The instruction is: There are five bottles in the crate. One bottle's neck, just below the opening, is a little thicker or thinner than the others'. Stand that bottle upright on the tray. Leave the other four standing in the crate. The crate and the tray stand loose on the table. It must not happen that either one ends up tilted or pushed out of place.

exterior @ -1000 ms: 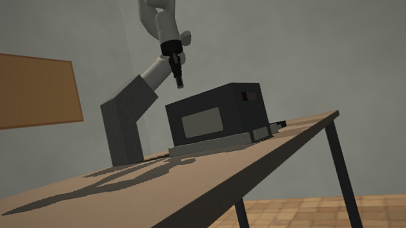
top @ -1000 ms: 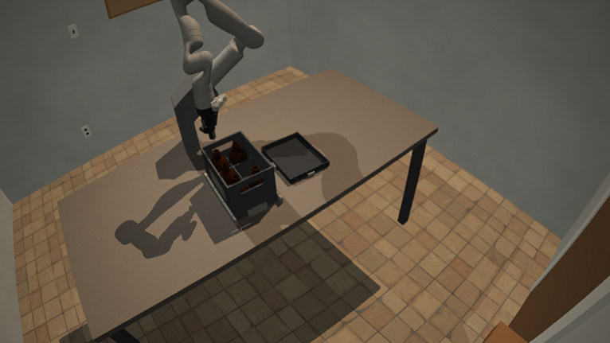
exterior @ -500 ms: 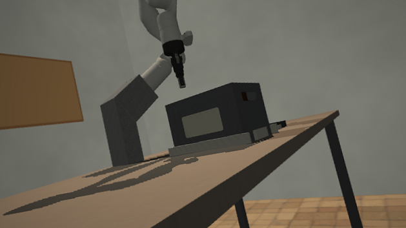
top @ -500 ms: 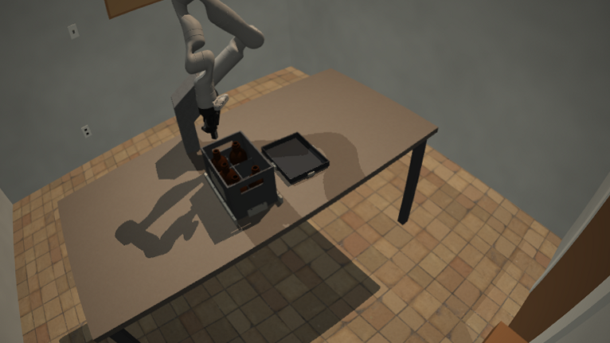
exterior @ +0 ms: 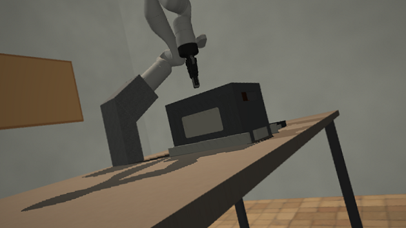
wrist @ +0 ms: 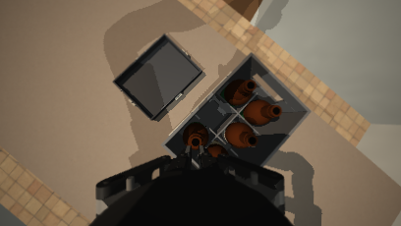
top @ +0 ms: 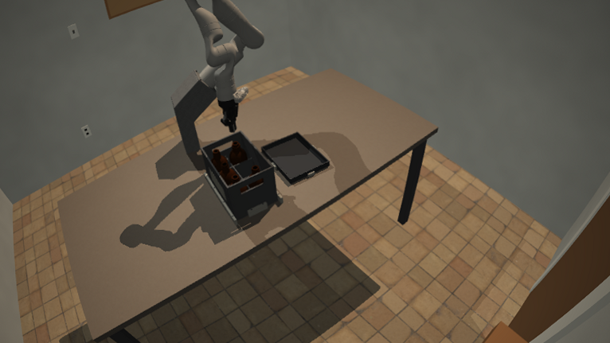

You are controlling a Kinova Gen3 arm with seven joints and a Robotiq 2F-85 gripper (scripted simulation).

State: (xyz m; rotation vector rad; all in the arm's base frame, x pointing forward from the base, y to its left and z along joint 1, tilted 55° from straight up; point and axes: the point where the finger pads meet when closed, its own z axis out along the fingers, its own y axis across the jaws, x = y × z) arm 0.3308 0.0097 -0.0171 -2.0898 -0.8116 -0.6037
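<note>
odd bottle: not singled out by eye; 5 bottles are seen in the crate (top: 259,202) (exterior: 230,108) (wrist: 275,135), all standing, so the one wanted must be among them. neck differences are too small to be told here. none has been put on the tray (top: 293,151) (exterior: 281,124) (wrist: 159,81), so the transfer is wholly undone; still to do, approx. in order: odd neck to be picked out (if not known), gripped, lifted clear, carried over, stood upright & let go. the other 4 are where they're wanted.

re position: the odd bottle, whichever it is, lies below the pincer (top: 232,129) (exterior: 196,86) (wrist: 195,150), which is held above the crate's end nearest the arm's base. in the wrist view the mouth of the near tray-side bottle (top: 237,155) (wrist: 193,132) is seen in line w/ the fingertips, but it's lower down, apart from them; whether that's the odd one can't be said.

pincer: released, nothing grasped, tips parted only slightly; prob. a wider gap would be needed before any neck is straddled.

further out: tray just beside the crate, on the table (top: 364,109) (exterior: 104,220) (wrist: 64,98). crate is loose, so a knock or slanted pull could shift it.
</note>
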